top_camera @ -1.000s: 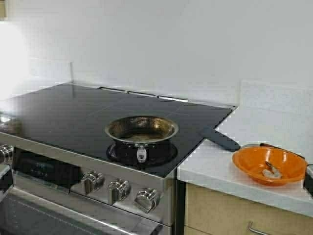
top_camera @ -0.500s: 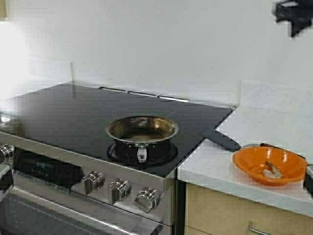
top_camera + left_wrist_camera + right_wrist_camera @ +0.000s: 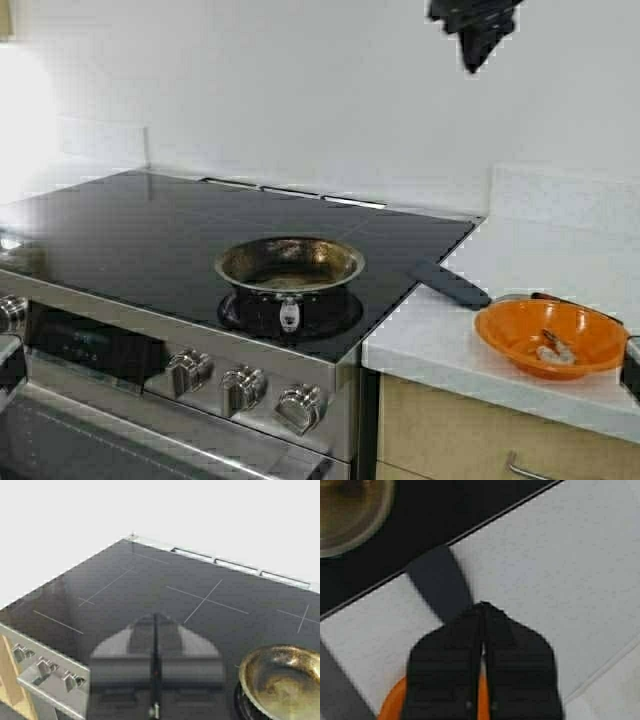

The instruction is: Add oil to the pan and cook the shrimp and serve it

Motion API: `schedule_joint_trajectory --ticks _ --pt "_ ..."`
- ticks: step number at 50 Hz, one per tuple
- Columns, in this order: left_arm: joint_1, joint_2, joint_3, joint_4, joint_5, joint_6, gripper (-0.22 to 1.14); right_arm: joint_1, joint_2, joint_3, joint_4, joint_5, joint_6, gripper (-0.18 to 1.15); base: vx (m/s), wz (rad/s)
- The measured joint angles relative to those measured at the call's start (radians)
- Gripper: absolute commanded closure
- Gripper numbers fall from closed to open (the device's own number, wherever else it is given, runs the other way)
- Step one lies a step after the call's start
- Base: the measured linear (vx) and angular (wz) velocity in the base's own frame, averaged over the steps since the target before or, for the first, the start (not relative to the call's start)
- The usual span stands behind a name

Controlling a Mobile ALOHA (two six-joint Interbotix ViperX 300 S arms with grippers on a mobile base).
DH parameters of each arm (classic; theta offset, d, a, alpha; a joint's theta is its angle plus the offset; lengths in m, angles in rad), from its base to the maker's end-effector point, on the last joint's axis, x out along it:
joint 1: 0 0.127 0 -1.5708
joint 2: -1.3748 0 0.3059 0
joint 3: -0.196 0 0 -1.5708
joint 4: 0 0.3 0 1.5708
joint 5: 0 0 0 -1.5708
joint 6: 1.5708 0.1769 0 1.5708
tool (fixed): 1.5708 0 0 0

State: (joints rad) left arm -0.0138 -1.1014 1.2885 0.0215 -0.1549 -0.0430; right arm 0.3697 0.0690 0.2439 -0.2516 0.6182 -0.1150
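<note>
White wall backs a black glass cooktop (image 3: 200,230) with a pale surface (image 3: 520,270) adjoining it on the robot's right. Largest of the task's things, the pan (image 3: 290,264) sits on the near burner, round and shallow, its steel inside browned and empty, short handle pointing toward the knobs. On the surface stands an orange bowl (image 3: 550,338) holding the shrimp (image 3: 556,351), a small pale curled piece. No oil jug shows in any view. High above, the right tool (image 3: 482,652) has its fingers slightly open; bowl and shrimp lie just below and behind it, so this arm is the nearer. Left tool (image 3: 155,652), pressed together, hangs over the cooktop beside the pan.
</note>
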Motion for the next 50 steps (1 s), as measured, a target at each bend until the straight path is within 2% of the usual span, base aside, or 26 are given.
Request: schedule_joint_trajectory --ticks 3,6,14,23,28,35,50 --pt "0.000 -0.002 0.000 0.000 0.000 0.000 0.89 0.038 0.000 0.020 -0.052 0.031 0.037 0.01 0.00 0.00" --pt "0.000 -0.002 0.000 0.000 0.000 -0.002 0.89 0.089 0.002 0.040 -0.124 0.072 0.069 -0.07 0.00 0.00" --pt "0.000 -0.002 0.000 0.000 0.000 -0.003 0.89 0.262 0.032 0.115 -0.414 0.144 0.316 -0.06 0.00 0.00" --pt "0.000 -0.002 0.000 -0.002 0.000 -0.003 0.89 0.419 0.097 0.216 -0.770 0.189 0.821 -0.06 0.00 0.00" --pt "0.000 -0.003 0.000 -0.005 0.000 -0.003 0.89 0.474 0.152 0.270 -0.916 0.265 1.060 -0.06 0.00 0.00" --pt "0.000 -0.003 0.000 -0.006 0.000 -0.003 0.89 0.489 0.241 0.339 -0.965 0.325 1.197 -0.06 0.00 0.00" --pt "0.000 -0.003 0.000 -0.006 0.000 -0.003 0.89 0.554 0.440 0.379 -0.969 0.328 1.313 -0.06 0.00 0.00"
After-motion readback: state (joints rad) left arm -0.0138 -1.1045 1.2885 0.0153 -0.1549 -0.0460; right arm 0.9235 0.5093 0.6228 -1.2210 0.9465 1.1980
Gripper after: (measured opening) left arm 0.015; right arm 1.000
